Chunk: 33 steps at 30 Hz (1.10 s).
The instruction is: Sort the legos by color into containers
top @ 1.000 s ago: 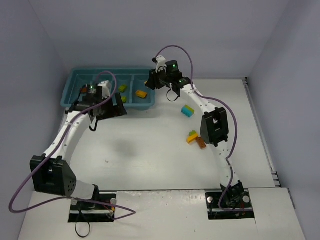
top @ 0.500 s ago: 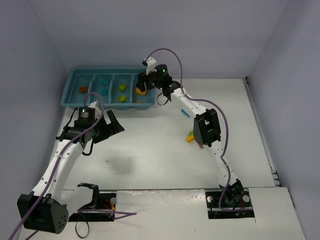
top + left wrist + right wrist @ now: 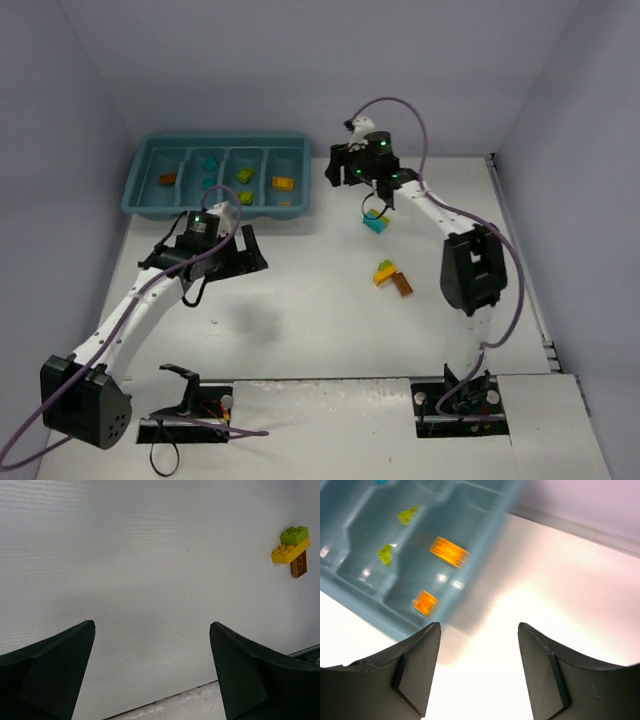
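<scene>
The right gripper [image 3: 479, 627], jaws apart and empty, hovers right of the tray [image 3: 225, 140], where sorted bricks [image 3: 283, 183] lie; the left gripper [image 3: 151, 626], wide and empty, faces the loose cluster [image 3: 292, 547] awaiting pickup.

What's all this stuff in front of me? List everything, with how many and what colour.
tray: one, teal-blue, four compartments, far left of the table
brown-orange brick: one, leftmost compartment
teal bricks: two, second compartment
lime green bricks: two, third compartment
yellow-orange bricks: two, rightmost compartment
loose bricks: two together, teal and yellow-green, on the table right of the tray
brick cluster: three touching, lime green, yellow, brown, on the table
table: one, white
arms: two, white and black
cables: purple, along each arm
left gripper: black, open, empty, over bare table
right gripper: black, open, empty, by the tray's right end
</scene>
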### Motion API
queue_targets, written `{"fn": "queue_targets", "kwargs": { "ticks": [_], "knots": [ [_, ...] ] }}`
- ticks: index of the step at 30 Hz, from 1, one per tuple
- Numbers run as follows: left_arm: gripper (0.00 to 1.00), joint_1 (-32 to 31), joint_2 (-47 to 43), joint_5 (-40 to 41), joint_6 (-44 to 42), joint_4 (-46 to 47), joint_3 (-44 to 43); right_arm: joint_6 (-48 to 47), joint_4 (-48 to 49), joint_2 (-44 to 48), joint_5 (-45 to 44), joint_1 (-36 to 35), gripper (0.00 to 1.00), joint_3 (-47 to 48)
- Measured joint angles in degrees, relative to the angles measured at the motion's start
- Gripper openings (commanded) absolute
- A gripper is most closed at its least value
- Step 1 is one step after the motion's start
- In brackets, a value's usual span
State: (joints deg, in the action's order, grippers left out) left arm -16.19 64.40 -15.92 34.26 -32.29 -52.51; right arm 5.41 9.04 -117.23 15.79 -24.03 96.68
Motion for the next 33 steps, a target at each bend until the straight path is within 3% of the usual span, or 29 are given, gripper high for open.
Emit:
{"fn": "queue_targets", "kwargs": {
  "ticks": [5, 11, 18, 27, 33],
  "knots": [
    [0.85, -9.09, 6.01, 5.27, -4.46, 0.50, -5.97, 2.12, -0.83, 16.22, -0.79, 8.07, 0.56, -14.67],
    [0.82, -18.97, 16.87, 9.79, -10.23, 1.31, -14.23, 3.98, -5.44, 28.15, -1.51, 13.42, 0.54, -29.00],
    [0.82, -20.79, 25.90, 10.08, -13.68, 1.64, -20.24, 7.67, -14.58, 34.60, -2.40, 16.35, 0.56, -43.19],
    [0.81, -23.06, 30.71, 9.73, -16.15, 2.60, -24.76, 10.69, -16.85, 36.76, -1.40, 16.00, 0.56, -45.68],
    [0.81, -23.15, 30.95, 9.75, -16.26, 2.60, -24.39, 9.51, -19.41, 32.15, -3.37, 10.14, 0.60, -42.07]
  ]
}}
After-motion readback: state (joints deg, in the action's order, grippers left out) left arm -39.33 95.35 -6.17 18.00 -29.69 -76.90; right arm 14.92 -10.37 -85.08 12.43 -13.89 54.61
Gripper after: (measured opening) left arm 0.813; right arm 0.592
